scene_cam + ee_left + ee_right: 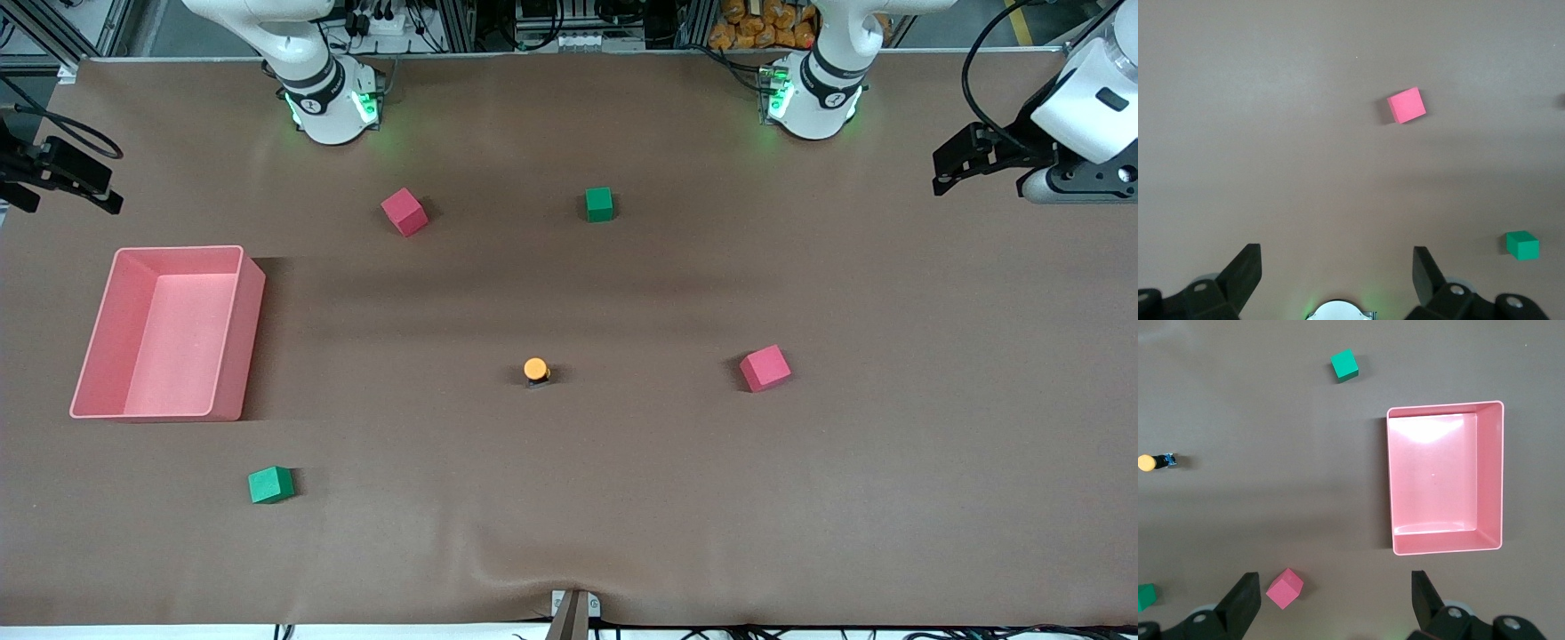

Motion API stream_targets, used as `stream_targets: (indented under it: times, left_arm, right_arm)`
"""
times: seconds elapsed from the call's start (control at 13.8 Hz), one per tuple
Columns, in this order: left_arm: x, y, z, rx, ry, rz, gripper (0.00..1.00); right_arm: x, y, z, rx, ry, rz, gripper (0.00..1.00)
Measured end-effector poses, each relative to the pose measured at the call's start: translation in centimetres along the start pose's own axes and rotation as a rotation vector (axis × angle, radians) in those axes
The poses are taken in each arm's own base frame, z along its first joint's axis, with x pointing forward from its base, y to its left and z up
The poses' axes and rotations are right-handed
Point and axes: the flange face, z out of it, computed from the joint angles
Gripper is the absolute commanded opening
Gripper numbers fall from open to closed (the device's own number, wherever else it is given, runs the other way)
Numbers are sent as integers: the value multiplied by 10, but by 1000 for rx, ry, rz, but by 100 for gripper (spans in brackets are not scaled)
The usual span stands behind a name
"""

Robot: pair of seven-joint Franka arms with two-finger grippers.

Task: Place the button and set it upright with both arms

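The button (536, 370) sits near the middle of the table, its round orange cap showing from above with the black body just under it. In the right wrist view the button (1155, 461) shows an orange cap, a black body and a bluish end. My left gripper (1337, 257) is open and holds nothing; it hangs high over the table at the left arm's end (944, 173). My right gripper (1334, 580) is open and empty too, over the right arm's end (71, 182). Both are well away from the button.
A pink bin (244, 338) stands toward the right arm's end. One red cube (404, 212) and one green cube (599, 204) lie near the bases. Another red cube (765, 368) lies beside the button toward the left arm's end. A second green cube (270, 484) lies nearer the camera.
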Motion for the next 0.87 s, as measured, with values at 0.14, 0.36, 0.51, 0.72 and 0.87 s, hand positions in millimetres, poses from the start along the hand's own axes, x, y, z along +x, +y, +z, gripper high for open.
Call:
stream_targets:
  times: [0.14,0.36,0.51,0.72,0.87]
  left_arm:
    - [0,1,-1,0,2,3,100]
    - [0,1,-6,-1,14,3,100]
    - [0,-1,-7,-2,15,-1,100]
    - [0,-5,-7,-3,15,-8,100]
    - [1,-11,-7,-3,15,-20,100]
  right_arm:
    - [0,0,0,0,0,0,100]
    - [0,0,0,0,0,0,100]
    - [0,0,0,0,0,0,100]
    - [0,0,0,1,0,0,100]
    - [0,0,0,2,0,0,100]
